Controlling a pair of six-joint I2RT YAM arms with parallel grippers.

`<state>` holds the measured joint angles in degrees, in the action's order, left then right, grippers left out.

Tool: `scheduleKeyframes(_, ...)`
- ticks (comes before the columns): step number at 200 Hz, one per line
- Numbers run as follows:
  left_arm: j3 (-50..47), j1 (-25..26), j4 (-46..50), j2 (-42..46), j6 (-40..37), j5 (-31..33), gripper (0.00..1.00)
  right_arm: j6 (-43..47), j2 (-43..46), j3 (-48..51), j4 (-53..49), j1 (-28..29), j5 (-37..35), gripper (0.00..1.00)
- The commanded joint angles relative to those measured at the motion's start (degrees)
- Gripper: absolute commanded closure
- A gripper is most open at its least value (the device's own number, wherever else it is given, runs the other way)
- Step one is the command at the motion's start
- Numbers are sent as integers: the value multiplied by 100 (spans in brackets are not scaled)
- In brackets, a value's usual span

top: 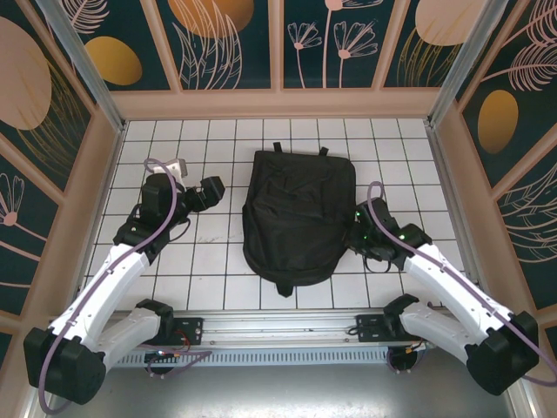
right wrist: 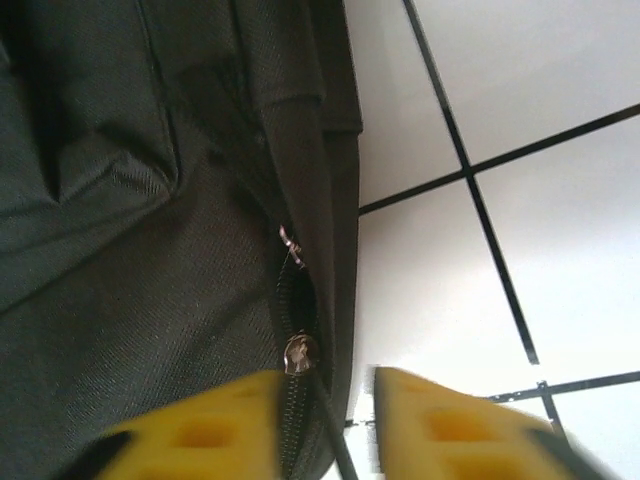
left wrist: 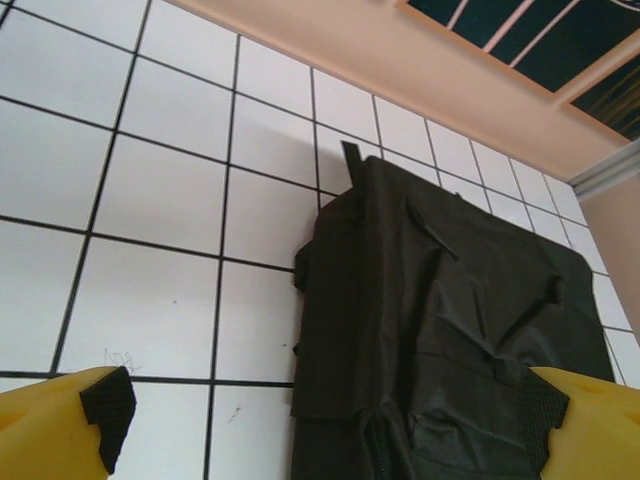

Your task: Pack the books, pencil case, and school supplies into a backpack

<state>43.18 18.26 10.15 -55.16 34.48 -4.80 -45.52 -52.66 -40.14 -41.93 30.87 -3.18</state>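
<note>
Surface: the counter (top: 200, 252) is white tile with a dark grid, bare on both sides of the load. A few faint scuff marks show on the tiles in the left wrist view.

Enclosure: a peach-coloured sill (top: 278, 103) runs round the counter on three sides. Above it stand dark teal wall panels (top: 339, 39) printed with pale plant outlines and orange discs, and a metal post (top: 83, 61) rises at each far corner. A metal rail (top: 287, 326) along the near edge carries both arm bases.

Task item: the backpack (top: 296, 213) lies flat at mid-counter, its straps towards the far wall, the fabric creased.

Left gripper (left wrist: 328, 415): released, jaws spread wide, left of the backpack and apart from it.

Right gripper (right wrist: 340, 400): at the backpack's right edge, beside the zip. The jaws are parted a little and the seam edge runs between them, with white tile visible in the gap. A metal zip pull (right wrist: 300, 352) sits just above the left finger.
</note>
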Motion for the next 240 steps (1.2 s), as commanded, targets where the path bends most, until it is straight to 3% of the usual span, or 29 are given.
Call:
scheduleKeyframes(1, -48, -49, -444, 36, -143, -271, 2, 34, 366, 18, 452, -65, 66, 44)
scheduleKeyframes(19, 61, -45, -296, -10, -99, 231, 1, 307, 639, -124, 652, -38, 123, 24)
scheduleKeyframes(23, 94, -50, -266, -17, -108, 391, 1, 420, 720, -155, 736, -30, 170, 18)
scheduleKeyframes(27, 128, -51, -246, -26, -95, 571, 2, 541, 808, -178, 895, -14, 199, 4)
scheduleKeyframes(30, 148, -51, -235, -29, -78, 734, 2, 636, 883, -199, 968, -5, 203, 1)
scheduleKeyframes(41, 198, -49, -215, -1, -68, 1291, 1, 965, 1173, -280, 1332, 15, 204, 1)
scheduleKeyframes(57, -110, -43, -1006, 116, -935, 1306, 1, 1212, 1584, -360, 1810, 15, -282, 1)
scheduleKeyframes(65, -398, -42, -1557, 180, -1580, 1209, 2, 1080, 1738, -388, 1938, 15, -958, 1)
scheduleKeyframes(75, -751, -44, -2249, 237, -2116, 1304, 2, 284, 1864, -341, 1939, 13, -2105, 1)
scheduleKeyframes(83, -995, -51, -2682, 205, -1781, 1883, 1, -368, 1988, -148, 2168, 15, -2949, 1)
scheduleKeyframes(90, -1234, -56, -3107, 152, -1415, 2225, 2, -347, 2141, 208, 2736, 9, -3448, 1)
scheduleKeyframes(98, -1488, -53, -3790, 84, -1681, 2042, 1, 461, 2358, 780, 3909, -20, -3650, 1)
scheduleKeyframes(107, -1764, -54, -4426, -45, -1972, 2017, 1, 2186, 2573, 1464, 5562, -42, -3283, 1)
scheduleKeyframes(123, -1947, -156, -4914, -469, -2025, 2735, 1, 4334, 2599, 2301, 7524, -70, -2382, 1)
scheduleKeyframes(143, -2049, -451, -5209, -1034, -2553, 3210, 1, 5484, 1851, 2365, 8000, -351, -2352, 1)
scheduleKeyframes(156, -2157, -637, -5326, -1315, -2452, 3828, 1, 5263, 1168, 2233, 7914, -753, -2738, 1)
scheduleKeyframes(182, -2669, -1236, -5943, -1604, -2147, 3135, 1, 4893, 290, 2548, 8564, -1648, -2609, 1)
scheduleKeyframes(197, -2731, -1527, -6098, -1955, -2046, 2740, 1, 4384, -315, 2511, 8423, -2198, -2515, 1)
scheduleKeyframes(207, -2724, -1671, -6241, -2035, -2314, 2094, 1, 4179, -688, 2532, 8537, -2449, -2545, 1)
scheduleKeyframes(228, -2767, -1769, -6833, -2249, -2481, 1905, 1, 4129, -1072, 3306, 10296, -2916, -1739, 1)
scheduleKeyframes(240, -2954, -1797, -7659, -2468, -2831, 1586, 1, 3705, -1439, 3647, 11196, -3329, -1196, 1)
